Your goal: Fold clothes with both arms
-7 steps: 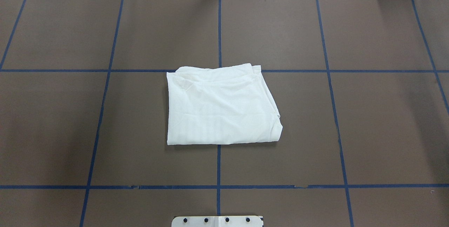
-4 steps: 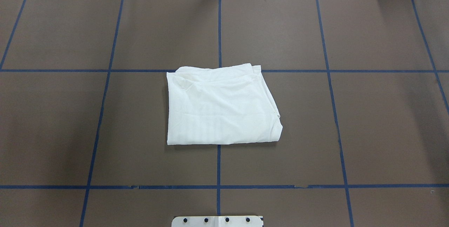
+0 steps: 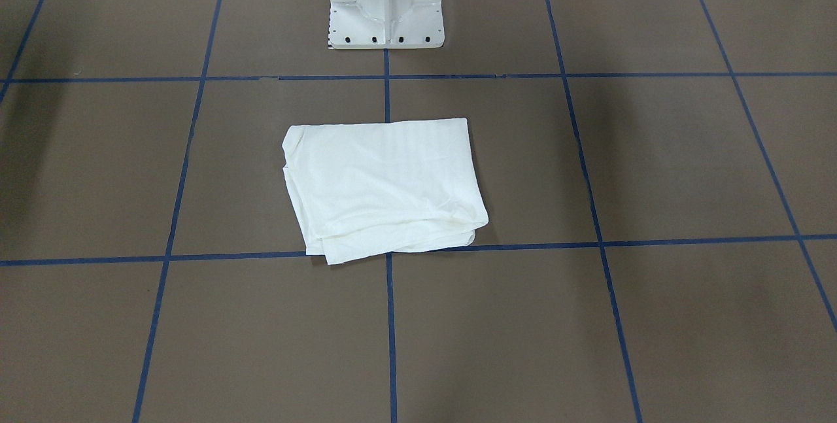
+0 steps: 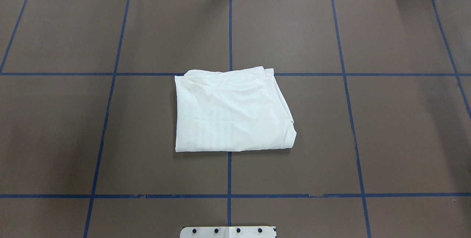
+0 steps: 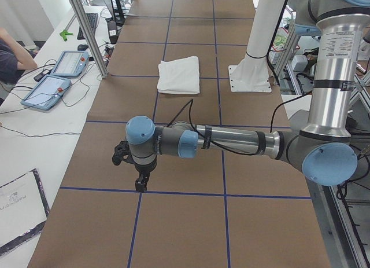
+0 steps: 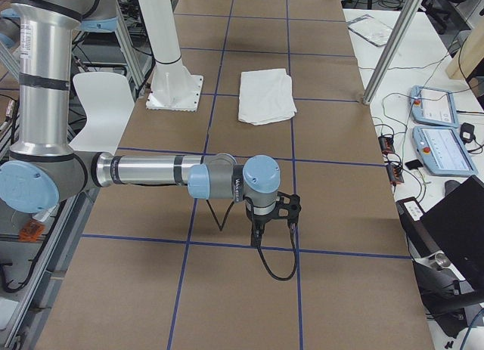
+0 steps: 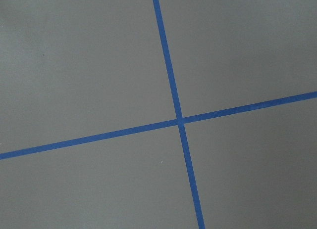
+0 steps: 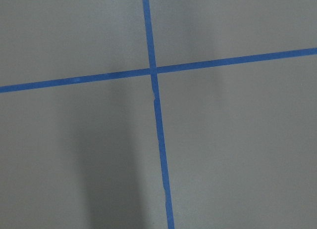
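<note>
The clothes (image 4: 232, 111) are one white shirt folded into a rough rectangle, lying flat at the table's middle; it also appears in the front-facing view (image 3: 382, 184) and both side views (image 5: 180, 75) (image 6: 266, 95). No gripper touches it. My left arm (image 5: 231, 142) stretches low over the table's left end, and its gripper (image 5: 139, 181) points down above a blue tape line. Far from the shirt, over the right end, my right gripper (image 6: 257, 233) hangs the same way. I cannot tell whether either is open or shut. Both wrist views hold only brown mat and tape crossings.
A white pedestal base (image 3: 386, 4) stands on the robot's side of the shirt. Blue tape lines (image 4: 229, 28) grid the brown mat. Teach pendants (image 5: 55, 77) and cables lie on a side bench past aluminium posts (image 5: 87, 30). A person's arm (image 5: 14, 54) rests there.
</note>
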You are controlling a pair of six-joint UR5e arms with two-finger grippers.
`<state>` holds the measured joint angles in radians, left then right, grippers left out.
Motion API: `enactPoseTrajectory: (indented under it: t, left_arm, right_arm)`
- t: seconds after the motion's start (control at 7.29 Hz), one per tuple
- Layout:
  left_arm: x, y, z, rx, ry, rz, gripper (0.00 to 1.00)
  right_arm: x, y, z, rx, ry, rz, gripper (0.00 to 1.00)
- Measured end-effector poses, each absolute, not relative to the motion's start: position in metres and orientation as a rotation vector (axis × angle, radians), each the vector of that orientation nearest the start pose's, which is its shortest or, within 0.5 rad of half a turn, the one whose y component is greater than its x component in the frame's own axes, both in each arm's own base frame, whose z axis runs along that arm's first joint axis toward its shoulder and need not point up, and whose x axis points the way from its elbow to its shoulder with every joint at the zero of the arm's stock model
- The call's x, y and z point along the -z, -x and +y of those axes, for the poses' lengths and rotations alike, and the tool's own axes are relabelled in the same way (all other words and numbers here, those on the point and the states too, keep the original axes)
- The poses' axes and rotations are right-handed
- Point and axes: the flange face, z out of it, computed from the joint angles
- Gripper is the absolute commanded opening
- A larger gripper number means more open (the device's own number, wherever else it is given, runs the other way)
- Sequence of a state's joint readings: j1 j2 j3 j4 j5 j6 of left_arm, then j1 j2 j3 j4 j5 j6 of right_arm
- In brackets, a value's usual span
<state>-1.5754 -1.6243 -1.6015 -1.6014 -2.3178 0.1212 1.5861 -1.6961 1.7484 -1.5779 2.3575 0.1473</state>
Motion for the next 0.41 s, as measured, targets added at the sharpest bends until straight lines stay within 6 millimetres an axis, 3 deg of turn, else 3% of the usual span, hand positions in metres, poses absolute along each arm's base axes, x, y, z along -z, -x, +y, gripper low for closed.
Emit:
enactPoseTrajectory:
  t: [0.41]
  left_arm:
    - [-0.6201,0.0684,-0.5171,-0.157,-0.152,0.740,1.00]
  right_arm:
    - [-0.6289,-0.0695,-0.4408,-0.136,0.007,-0.789,1.00]
